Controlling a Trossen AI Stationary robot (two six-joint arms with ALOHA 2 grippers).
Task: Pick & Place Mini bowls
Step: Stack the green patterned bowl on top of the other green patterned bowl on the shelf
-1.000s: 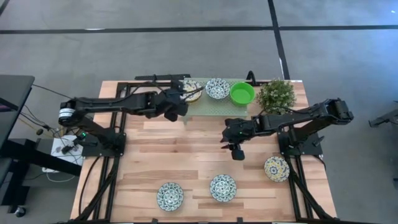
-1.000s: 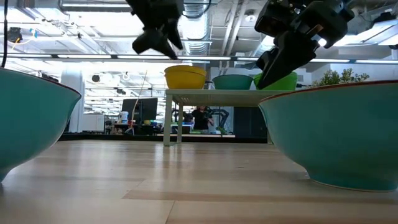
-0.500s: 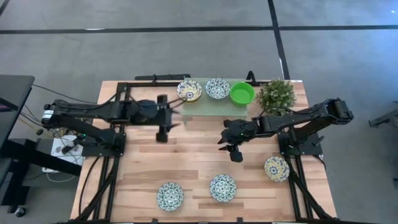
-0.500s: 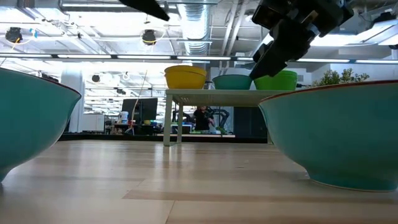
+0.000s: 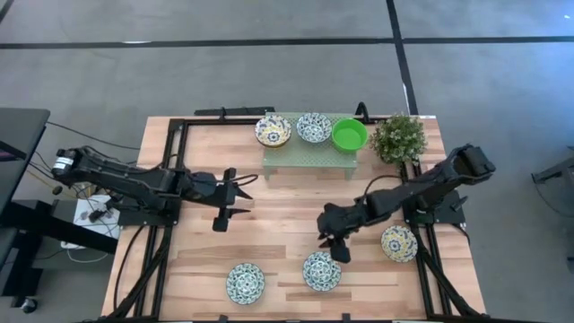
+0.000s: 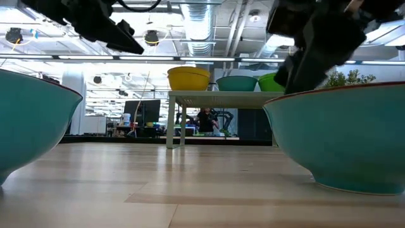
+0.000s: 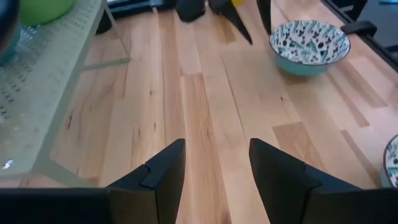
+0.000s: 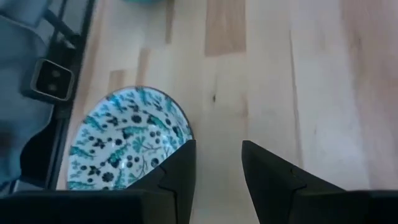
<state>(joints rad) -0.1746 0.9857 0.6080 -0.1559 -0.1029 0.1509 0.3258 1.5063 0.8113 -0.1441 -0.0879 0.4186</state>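
Three mini bowls sit on the pale-green mesh rack (image 5: 309,151) at the far edge: two patterned ones (image 5: 273,131) (image 5: 314,126) and a green one (image 5: 350,135). Three more patterned bowls rest on the table near its near edge: left (image 5: 245,283), middle (image 5: 321,271) and right (image 5: 399,243). My right gripper (image 5: 330,237) is open and hangs just on the far side of the middle bowl (image 8: 127,140), touching nothing. My left gripper (image 5: 239,194) is open over bare wood left of centre, fingers pointing toward the table's right (image 7: 214,163).
A small potted plant (image 5: 397,137) stands right of the rack. Black frame rails run along the table's left and right sides (image 5: 170,170). Bare wood lies between the rack and the near row of bowls (image 5: 278,220). In the low view two bowls loom close (image 6: 342,139) (image 6: 28,120).
My left gripper has drawn back from the rack's left patterned bowl toward the table's left and near side, leaving the bowl on the rack. My right gripper has moved from the table's middle toward the near edge and down toward the middle bowl.
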